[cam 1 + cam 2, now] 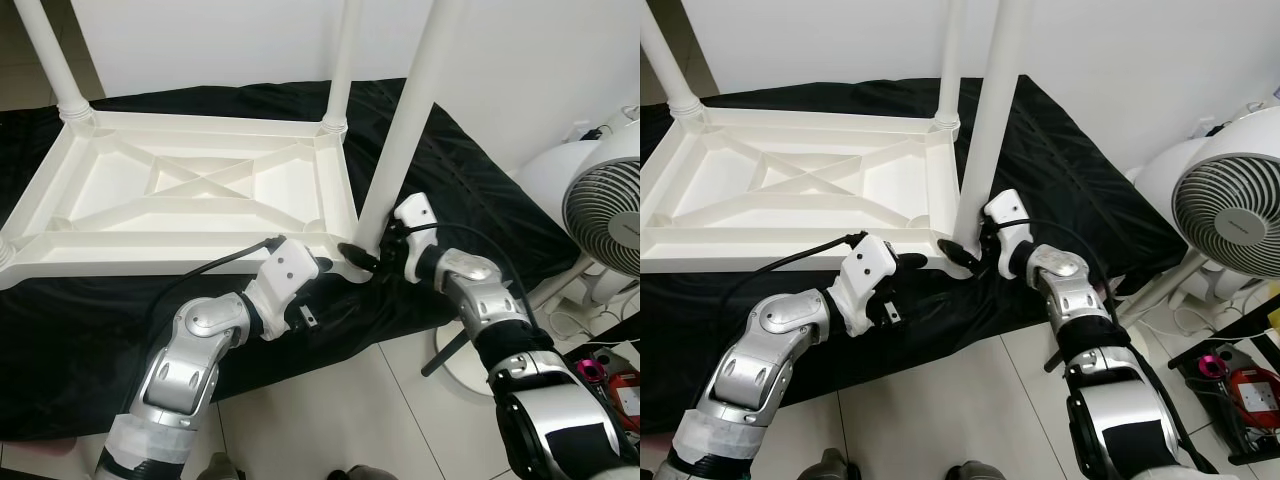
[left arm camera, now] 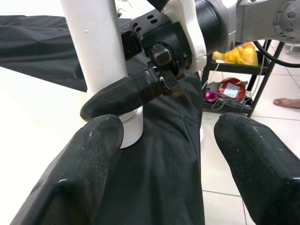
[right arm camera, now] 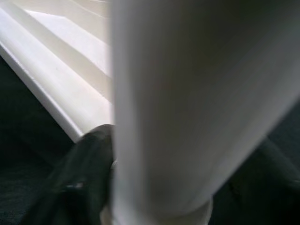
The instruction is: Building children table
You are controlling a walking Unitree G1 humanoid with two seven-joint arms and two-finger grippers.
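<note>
Three legs already stand on the upturned white tabletop (image 1: 190, 185), which lies on a black cloth (image 1: 470, 170). At its near corner the right tool (image 1: 372, 255) clamps the base of the fourth leg (image 1: 405, 130), likely steadying it in its socket. Just beside, the left tool (image 2: 164, 154) waits spread wide.

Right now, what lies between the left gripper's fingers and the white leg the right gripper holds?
The right gripper's black finger; the left gripper is open short of the leg, in the left wrist view.
</note>
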